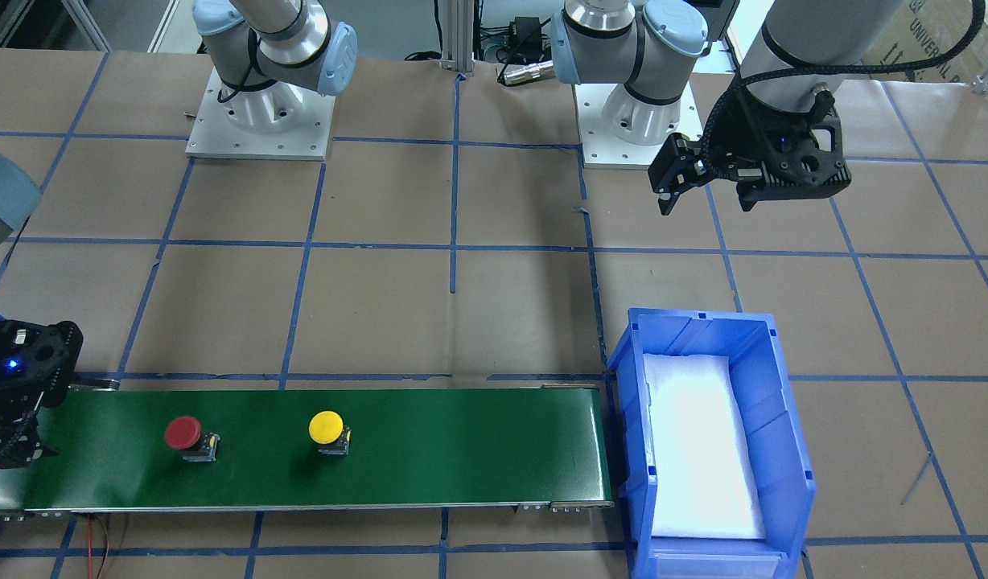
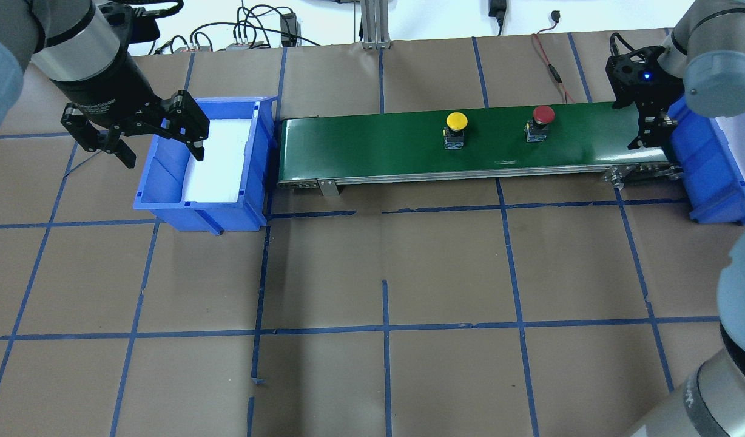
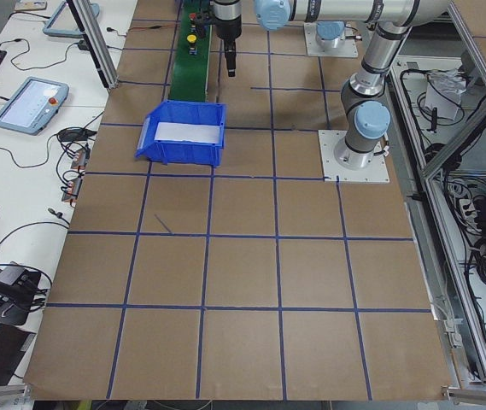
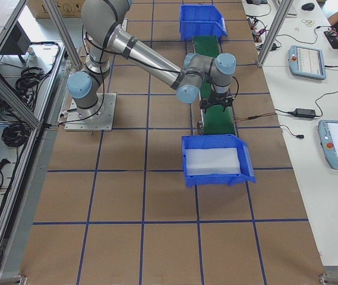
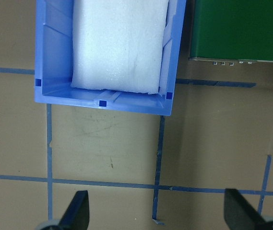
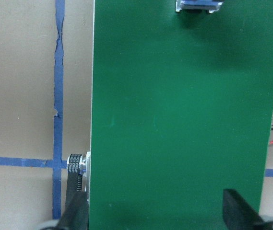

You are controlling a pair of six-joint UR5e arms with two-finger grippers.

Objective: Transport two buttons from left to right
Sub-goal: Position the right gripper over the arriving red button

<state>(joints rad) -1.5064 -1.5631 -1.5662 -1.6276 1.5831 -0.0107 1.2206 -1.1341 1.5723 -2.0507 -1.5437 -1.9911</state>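
Note:
Two buttons stand on the green conveyor belt [image 2: 372, 142]: a yellow-capped button [image 2: 456, 121] [image 1: 327, 427] near its middle and a red-capped button [image 2: 543, 115] [image 1: 183, 433] nearer the right end. My right gripper [image 2: 648, 130] [image 6: 158, 215] is open and empty, low over the belt's right end; its wrist view catches only the edge of a button base [image 6: 198, 5] at the top. Open too and holding nothing, my left gripper [image 2: 160, 144] [image 5: 158, 215] hovers above the table by the near side of the left blue bin [image 2: 166, 209].
The left blue bin [image 1: 703, 323] holds a white foam pad [image 1: 699, 446] and abuts the belt's left end. A second blue bin [image 2: 703, 176] sits past the right end. Cables lie along the table's far edge, and tablets rest on side benches [image 4: 308, 59].

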